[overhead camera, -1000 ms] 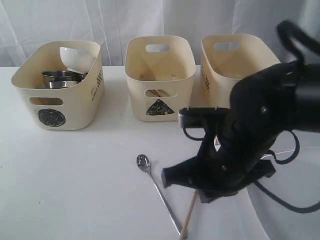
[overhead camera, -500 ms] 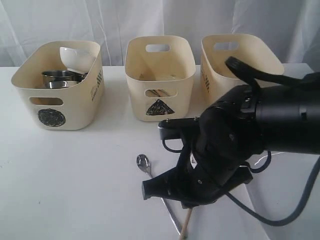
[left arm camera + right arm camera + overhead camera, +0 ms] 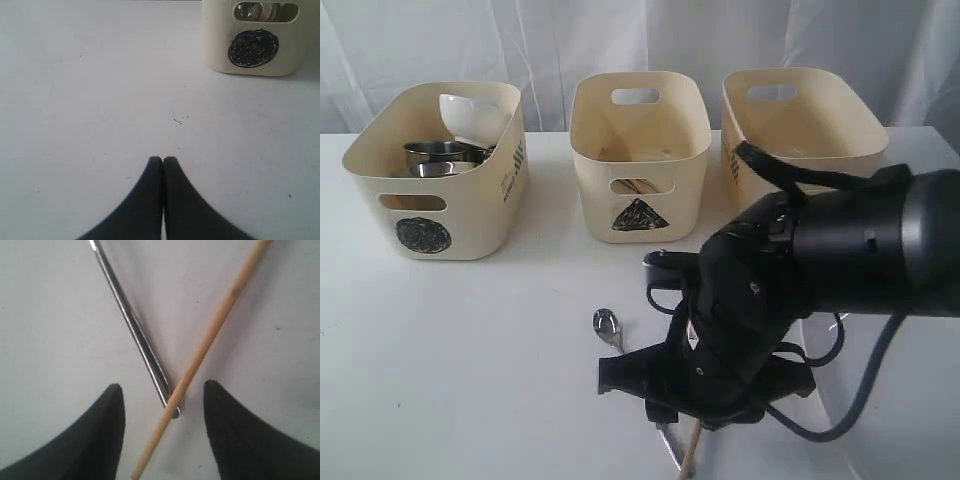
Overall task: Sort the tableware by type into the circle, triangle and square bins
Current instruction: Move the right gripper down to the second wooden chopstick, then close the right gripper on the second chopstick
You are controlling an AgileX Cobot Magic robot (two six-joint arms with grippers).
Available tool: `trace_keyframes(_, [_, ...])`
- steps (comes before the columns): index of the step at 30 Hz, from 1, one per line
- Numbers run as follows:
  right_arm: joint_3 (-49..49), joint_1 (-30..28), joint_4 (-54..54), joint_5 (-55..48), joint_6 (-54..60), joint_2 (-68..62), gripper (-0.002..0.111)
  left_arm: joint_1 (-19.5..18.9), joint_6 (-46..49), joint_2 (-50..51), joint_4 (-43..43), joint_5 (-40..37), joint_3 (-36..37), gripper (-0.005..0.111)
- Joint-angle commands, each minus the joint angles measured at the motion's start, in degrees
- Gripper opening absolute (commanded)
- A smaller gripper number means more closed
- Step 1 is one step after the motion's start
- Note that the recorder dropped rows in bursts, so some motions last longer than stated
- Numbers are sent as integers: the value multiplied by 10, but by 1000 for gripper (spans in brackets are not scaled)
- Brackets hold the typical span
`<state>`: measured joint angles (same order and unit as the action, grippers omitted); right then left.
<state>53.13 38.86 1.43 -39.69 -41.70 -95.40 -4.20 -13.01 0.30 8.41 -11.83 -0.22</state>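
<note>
A steel spoon [image 3: 608,325] and a wooden chopstick [image 3: 688,452] lie crossed on the table's front, mostly hidden under my right arm [image 3: 770,300]. In the right wrist view my right gripper [image 3: 160,390] hangs open just above them. The chopstick [image 3: 220,315] lies over the end of the spoon's handle [image 3: 132,325], and that crossing sits between the two fingers. Steel mugs [image 3: 445,158] and a white bowl [image 3: 468,115] rest in the circle bin [image 3: 380,165]. My left gripper [image 3: 163,160] is shut and empty over bare table, short of the circle bin [image 3: 215,40].
The triangle bin [image 3: 595,190] stands in the middle of the back row with cutlery showing through its handle slot. The square bin [image 3: 750,110] is at the back right. A large white plate [image 3: 910,400] lies at the front right, partly behind the right arm.
My right arm has swung left and down toward the table's front. It now covers most of the spoon's handle and the chopstick. The left gripper has stayed shut.
</note>
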Motion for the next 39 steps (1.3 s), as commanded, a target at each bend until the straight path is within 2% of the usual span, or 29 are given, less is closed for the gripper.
trace_keyframes(1, [2, 0, -14, 4, -66, -34, 47, 3, -1, -3, -5, 2, 2, 0])
trace_keyframes(11, [2, 0, -35, 30, -85, -89, 45, 3, -1, -3, -5, 2, 2, 0])
trace_keyframes(18, [2, 0, -35, 41, -85, -92, 10, 3, -1, -3, -5, 2, 2, 0])
trace_keyframes(21, [2, 0, -35, 42, -85, -92, 0, 3, -1, -3, -5, 2, 2, 0])
trace_keyframes(31, [2, 0, -32, 50, -85, -83, 0, 3, -1, -3, -5, 2, 2, 0])
trace_keyframes(39, [20, 0, -37, 60, -84, -22, 0, 3, -1, -3, -5, 2, 2, 0])
